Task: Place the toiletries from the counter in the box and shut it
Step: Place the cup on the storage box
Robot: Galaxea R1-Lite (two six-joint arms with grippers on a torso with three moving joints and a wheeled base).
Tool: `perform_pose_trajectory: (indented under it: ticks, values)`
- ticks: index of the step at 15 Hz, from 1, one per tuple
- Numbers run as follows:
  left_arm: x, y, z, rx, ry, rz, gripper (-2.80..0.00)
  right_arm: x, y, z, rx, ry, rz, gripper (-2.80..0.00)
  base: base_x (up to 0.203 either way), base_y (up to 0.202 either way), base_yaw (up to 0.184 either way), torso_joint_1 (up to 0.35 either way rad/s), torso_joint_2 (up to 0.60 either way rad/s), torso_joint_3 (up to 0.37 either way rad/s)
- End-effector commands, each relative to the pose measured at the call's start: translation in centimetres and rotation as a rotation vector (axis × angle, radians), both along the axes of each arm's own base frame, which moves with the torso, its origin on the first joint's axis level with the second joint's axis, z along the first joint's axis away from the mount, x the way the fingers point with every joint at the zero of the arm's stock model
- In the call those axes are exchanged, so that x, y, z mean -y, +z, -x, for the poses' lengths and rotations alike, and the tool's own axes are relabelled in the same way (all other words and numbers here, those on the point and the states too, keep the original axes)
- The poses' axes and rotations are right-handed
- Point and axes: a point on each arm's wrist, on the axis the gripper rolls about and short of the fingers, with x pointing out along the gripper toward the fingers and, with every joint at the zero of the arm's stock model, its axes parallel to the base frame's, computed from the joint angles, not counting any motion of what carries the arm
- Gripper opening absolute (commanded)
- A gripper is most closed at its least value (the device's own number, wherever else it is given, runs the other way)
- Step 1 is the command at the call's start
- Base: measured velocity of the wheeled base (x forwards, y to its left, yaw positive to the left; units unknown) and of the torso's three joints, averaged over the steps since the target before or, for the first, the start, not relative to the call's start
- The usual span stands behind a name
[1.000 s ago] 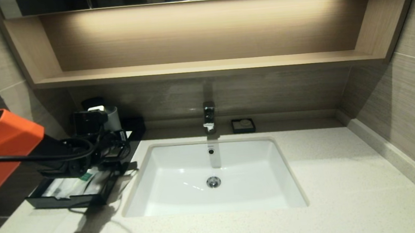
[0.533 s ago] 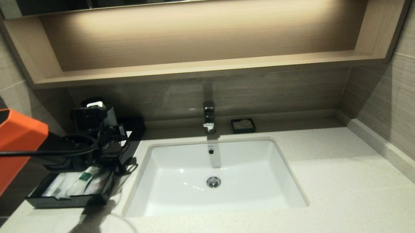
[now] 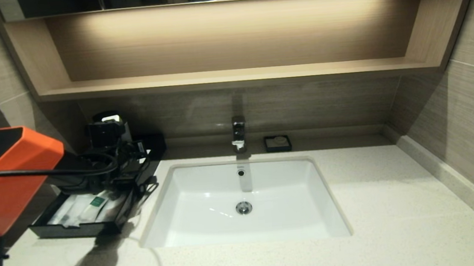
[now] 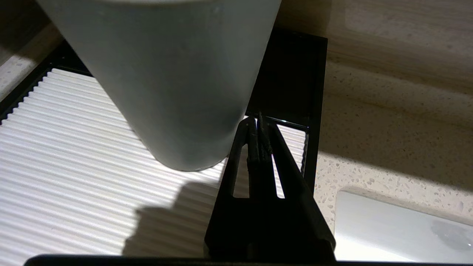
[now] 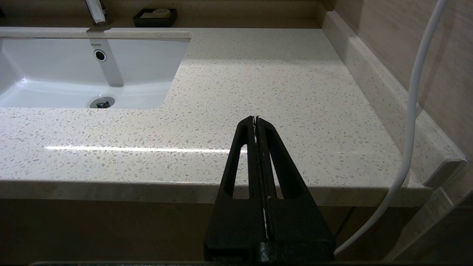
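Note:
The black box (image 3: 74,229) stands left of the sink with its front drawer pulled out. In the drawer lie cream paper-wrapped sticks, one with a green band (image 3: 97,201), beside a pale flat packet (image 3: 64,213). My left gripper (image 3: 144,158) is shut and empty, above the box's white ribbed top panel (image 4: 66,155) near its far corner; its tips also show in the left wrist view (image 4: 258,122). My right gripper (image 5: 255,119) is shut and empty over the counter's (image 5: 281,85) front edge, right of the sink, out of the head view.
A pale grey cup (image 4: 166,74) stands on the box's top, close beside my left fingers. The white sink (image 3: 243,201) with its faucet (image 3: 238,133) is in the middle, a black soap dish (image 3: 278,143) behind it. A white cable (image 5: 414,111) hangs at the right.
My left arm has shifted a little over the box. More of the drawer and the sticks in it now shows.

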Motion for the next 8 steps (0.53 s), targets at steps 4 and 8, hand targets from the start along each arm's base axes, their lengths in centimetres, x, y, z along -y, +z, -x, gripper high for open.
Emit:
perform_pose_trajectory:
  ticks: [4, 8]
  values:
    - [0.1, 2.8, 2.8, 0.027, -0.002, 0.004, -2.8, 0.0, 0.0, 0.0, -0.001, 0.0, 0.0, -2.8, 0.0, 0.0, 0.0, 0.0, 0.0, 0.0]
    - [0.1, 3.3, 6.0, -0.015, -0.004, -0.006, -2.8, 0.0, 0.0, 0.0, 0.0, 0.0, 0.0, -2.8, 0.0, 0.0, 0.0, 0.0, 0.0, 0.0]
